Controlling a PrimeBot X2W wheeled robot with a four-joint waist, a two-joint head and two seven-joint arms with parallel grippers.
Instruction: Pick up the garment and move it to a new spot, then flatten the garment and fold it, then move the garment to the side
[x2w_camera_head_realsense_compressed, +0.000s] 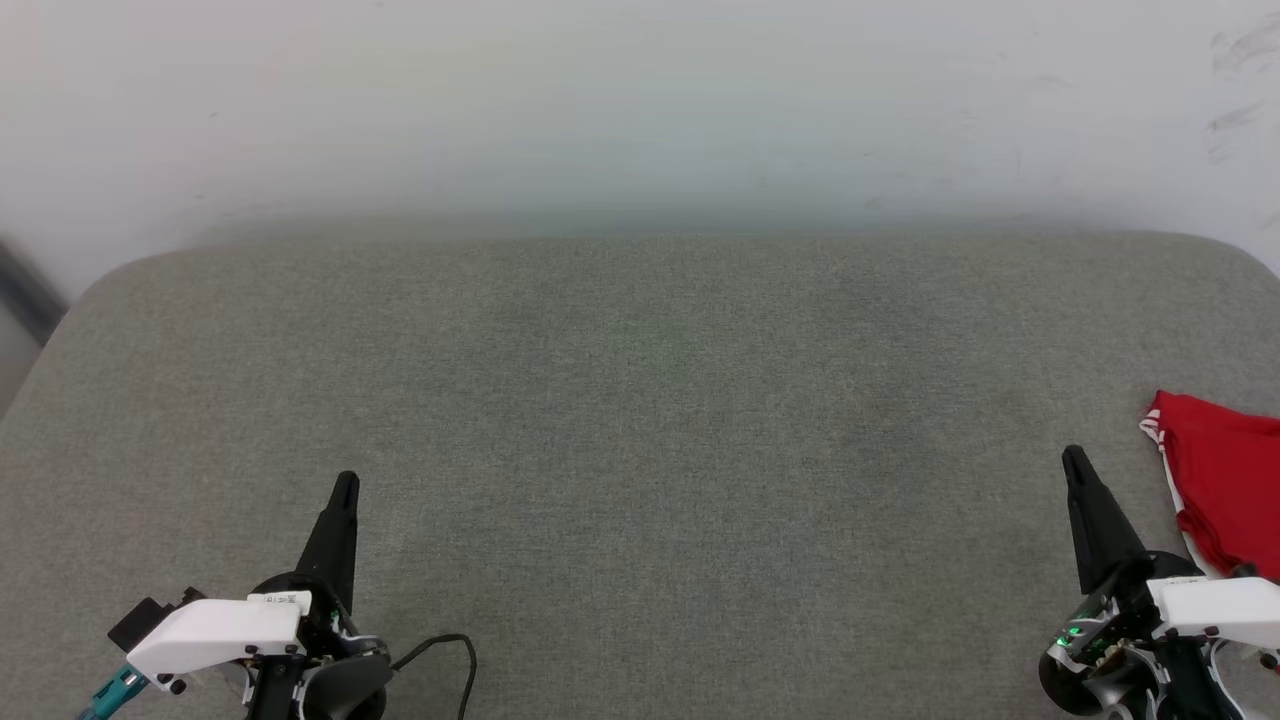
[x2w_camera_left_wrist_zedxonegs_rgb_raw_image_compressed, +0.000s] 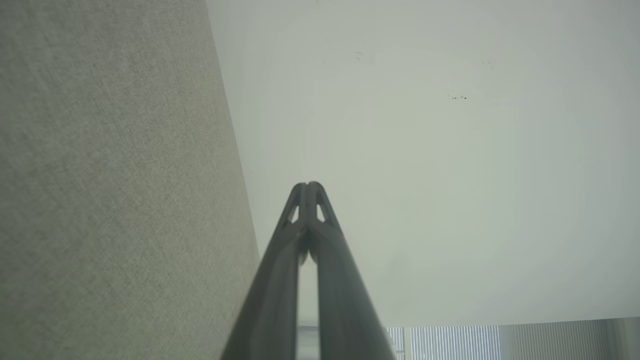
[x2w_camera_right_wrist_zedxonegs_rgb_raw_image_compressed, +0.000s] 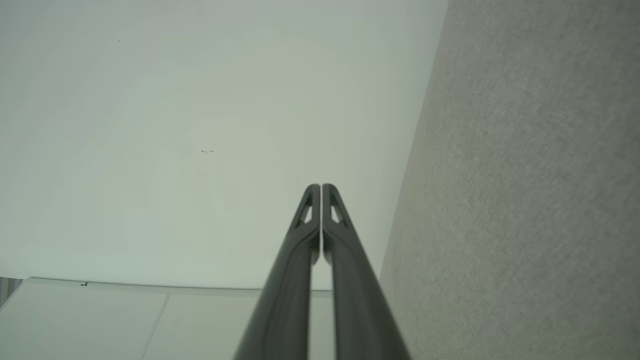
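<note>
The garment (x2w_camera_head_realsense_compressed: 1225, 490) lies at the far right of the grey padded surface (x2w_camera_head_realsense_compressed: 640, 420), a bunched red mass with red-and-white stripes at its far-left corner and a plain white strip along its left edge, and the head view's border cuts it off, so its full outline cannot be told. What shows of it runs roughly away from the robot and toward it, more lengthwise than across, though the true long axis is a guess with so much hidden. It sits just to the right of the right gripper (x2w_camera_head_realsense_compressed: 1076, 462), beside the fingers and a little ahead of the wrist, close but apart from them. The left gripper (x2w_camera_head_realsense_compressed: 346, 485) is well apart from it, across the whole width of the surface, so the right arm is plainly the nearer one. Both tools are empty with their fingers pressed together: the left wrist view shows the left gripper (x2w_camera_left_wrist_zedxonegs_rgb_raw_image_compressed: 308, 186) with its tips meeting, and the right wrist view shows the right gripper (x2w_camera_right_wrist_zedxonegs_rgb_raw_image_compressed: 320, 187) with only a hairline slit between them (each points past the surface edge at a pale wall (x2w_camera_head_realsense_compressed: 640, 100), not at the cloth). Any reach for the shirt would probably have to swing the right fingers outward to the robot's right and part them first.
</note>
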